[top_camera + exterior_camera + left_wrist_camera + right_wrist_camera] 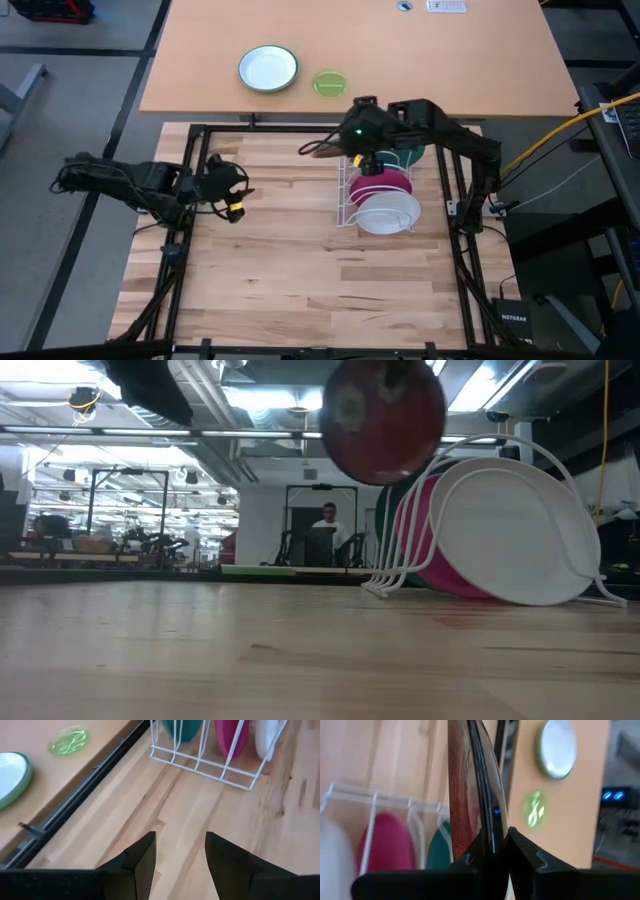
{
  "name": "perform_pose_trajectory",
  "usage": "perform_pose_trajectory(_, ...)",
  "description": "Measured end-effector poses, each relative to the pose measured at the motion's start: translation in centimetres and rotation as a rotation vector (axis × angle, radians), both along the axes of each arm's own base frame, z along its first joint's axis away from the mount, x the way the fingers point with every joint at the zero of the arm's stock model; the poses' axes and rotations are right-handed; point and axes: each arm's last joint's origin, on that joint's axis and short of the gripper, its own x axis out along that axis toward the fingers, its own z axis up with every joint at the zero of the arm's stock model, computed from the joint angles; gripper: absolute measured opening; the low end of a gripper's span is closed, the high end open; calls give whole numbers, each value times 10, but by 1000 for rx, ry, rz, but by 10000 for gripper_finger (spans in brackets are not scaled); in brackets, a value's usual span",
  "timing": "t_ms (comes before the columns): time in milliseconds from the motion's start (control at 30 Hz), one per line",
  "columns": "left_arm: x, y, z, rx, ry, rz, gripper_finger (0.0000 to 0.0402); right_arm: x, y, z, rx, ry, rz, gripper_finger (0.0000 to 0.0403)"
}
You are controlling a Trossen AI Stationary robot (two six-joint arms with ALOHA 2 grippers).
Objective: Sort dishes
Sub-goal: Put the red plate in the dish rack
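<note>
High view shows a white wire rack point(350, 205) on the pale wood-plank table point(300, 280), holding three round dishes on edge: a teal plate point(408, 155), a magenta-pink plate point(385, 183) and a plain white plate point(388, 212). The right gripper point(492, 845), above the rack's teal end, pinches the rim of a glossy dark red speckled bowl point(385, 415). The left gripper point(180, 855) hovers well apart from the rack, fingers spread and empty. A box off the table's corner reads NETGEAR point(516, 318).
</note>
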Motion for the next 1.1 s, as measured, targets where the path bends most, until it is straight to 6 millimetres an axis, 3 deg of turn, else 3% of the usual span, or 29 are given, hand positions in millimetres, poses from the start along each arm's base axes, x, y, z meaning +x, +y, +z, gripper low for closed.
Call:
perform_pose_trajectory(333,11,-2,-9,17,-81,-28,159,-4,-3,-7,46,55,-49,43)
perform_pose_trajectory(800,11,-2,-9,19,-79,-30,159,-9,-33,-27,151,104,-162,43)
perform_pose_trajectory(1100,11,-2,-9,19,-78,-30,159,-31,-51,-54,189,223,-240,43)
